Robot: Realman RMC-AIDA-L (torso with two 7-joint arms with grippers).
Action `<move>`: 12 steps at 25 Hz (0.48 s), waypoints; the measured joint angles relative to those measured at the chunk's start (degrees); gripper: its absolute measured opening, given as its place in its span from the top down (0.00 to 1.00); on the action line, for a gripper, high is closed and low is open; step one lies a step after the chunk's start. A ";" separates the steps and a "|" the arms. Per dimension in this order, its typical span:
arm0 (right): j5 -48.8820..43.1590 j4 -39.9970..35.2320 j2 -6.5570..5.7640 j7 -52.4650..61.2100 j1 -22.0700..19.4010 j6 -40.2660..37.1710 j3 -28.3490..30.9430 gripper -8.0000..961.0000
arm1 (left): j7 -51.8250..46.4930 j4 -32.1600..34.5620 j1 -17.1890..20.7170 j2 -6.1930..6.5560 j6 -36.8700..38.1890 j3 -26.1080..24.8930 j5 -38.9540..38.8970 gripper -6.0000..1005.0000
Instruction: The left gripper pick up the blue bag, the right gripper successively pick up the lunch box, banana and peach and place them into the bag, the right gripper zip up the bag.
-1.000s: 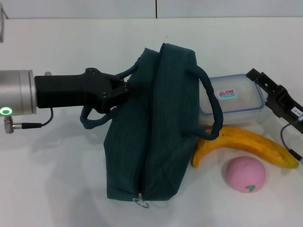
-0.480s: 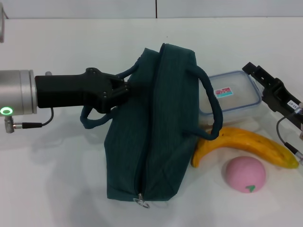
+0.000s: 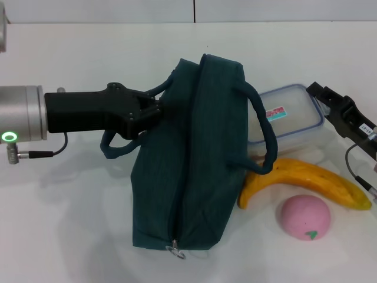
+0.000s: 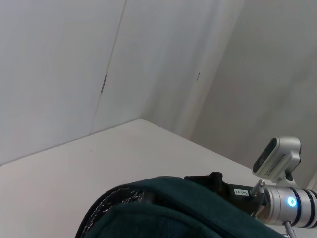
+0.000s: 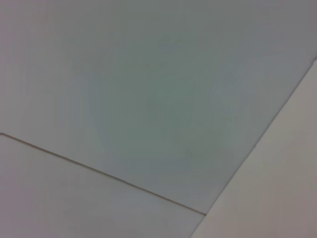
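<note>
Lying with its long axis running toward the robot, zipper pull nearest, the dark teal fabric bag [image 3: 194,153] is being pinched at its left side by the left gripper [image 3: 154,110]; the right gripper [image 3: 321,94] is touching the clear plastic lunch box [image 3: 288,121], finger state unclear.

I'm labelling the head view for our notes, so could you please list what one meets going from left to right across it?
Left gripper at the bag's side → blue bag → banana → right gripper at the lunch box's far end. The peach and the lunch box overlap the banana's span, so I leave them unplaced.
</note>
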 joint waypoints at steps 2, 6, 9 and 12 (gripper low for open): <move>0.02 0.00 0.00 -0.37 0.04 -0.04 0.00 0.60 | 0.00 0.00 -0.03 0.04 -0.01 0.00 0.00 0.95; 1.07 0.00 0.00 -0.88 0.04 0.02 -0.37 0.73 | 0.00 0.01 -0.03 0.06 -0.01 -0.03 0.00 0.95; 1.34 0.00 0.00 -1.96 0.04 0.02 -0.52 0.75 | 0.00 0.02 0.00 0.07 -0.01 -0.10 -0.10 0.95; 1.34 0.03 0.00 -2.72 0.07 -0.02 -0.47 0.78 | 0.06 0.03 0.24 0.11 -0.01 -0.11 -0.91 0.95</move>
